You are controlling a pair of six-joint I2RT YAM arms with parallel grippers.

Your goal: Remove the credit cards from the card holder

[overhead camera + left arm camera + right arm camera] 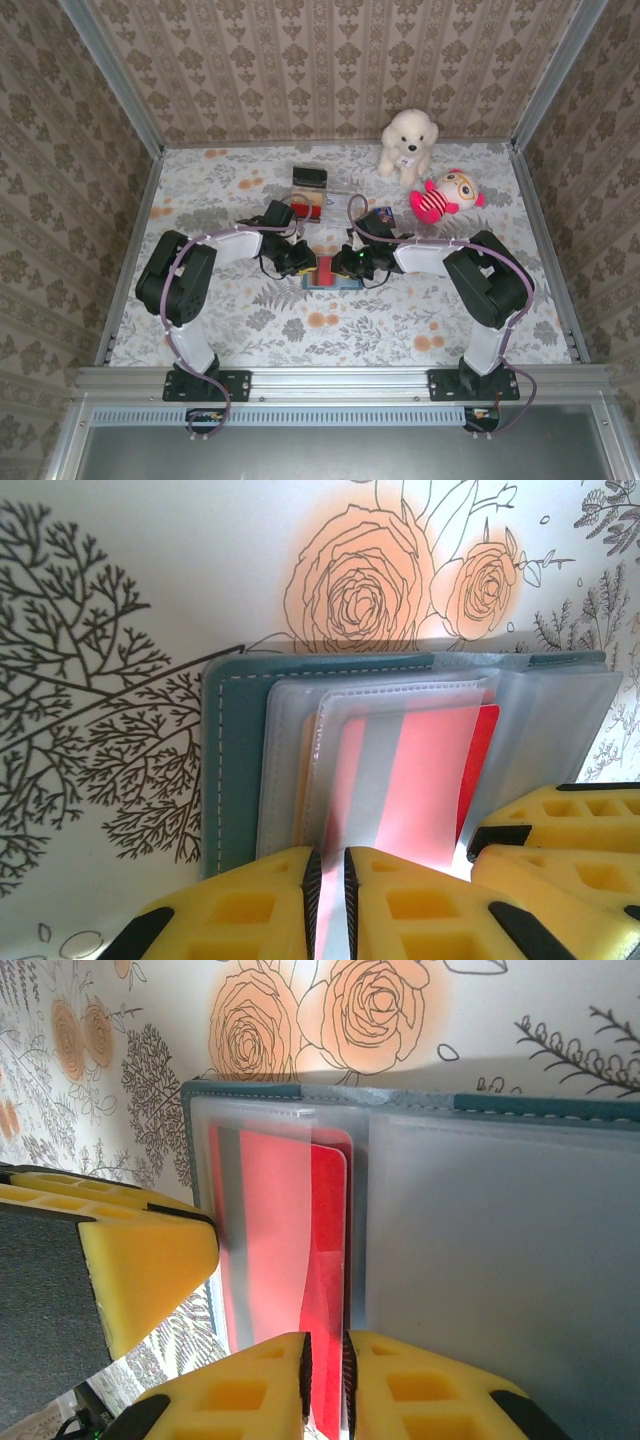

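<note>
Edges: the table (400, 325) is walled at the top, left and right of the top view by papered walls (300, 60). A metal rail (340, 378) closes its lower edge.
Open room: bare flowered cloth lies below the card holder (335, 284), and more lies at the lower left and lower right. The upper part is busier, with a white plush dog (408, 145), a pink doll (443, 197) and a small box (309, 180).
Surface: a pale cloth printed with orange roses and dark fern sprigs, lying flat.
Holder: it sits open and flat near the middle of the top view, between the two arms. It has a teal cover with a stitched edge and frosted clear sleeves (400, 695) stacked on it. Its long side runs left to right in the top view.
Card: the red card (328, 1210) sits partly inside a sleeve. Its long axis runs up and down in both wrist views, and its rounded corner points to the top of the frame.
Left gripper (328, 900): the jaws are pressed almost together on a clear sleeve, with red showing through it.
Right gripper (325, 1385): the jaws are a narrow slit apart, with the red card's right side edge in line with it.
Spacing: the yellow fingertips of the two grippers stand just beside each other over the holder.
</note>
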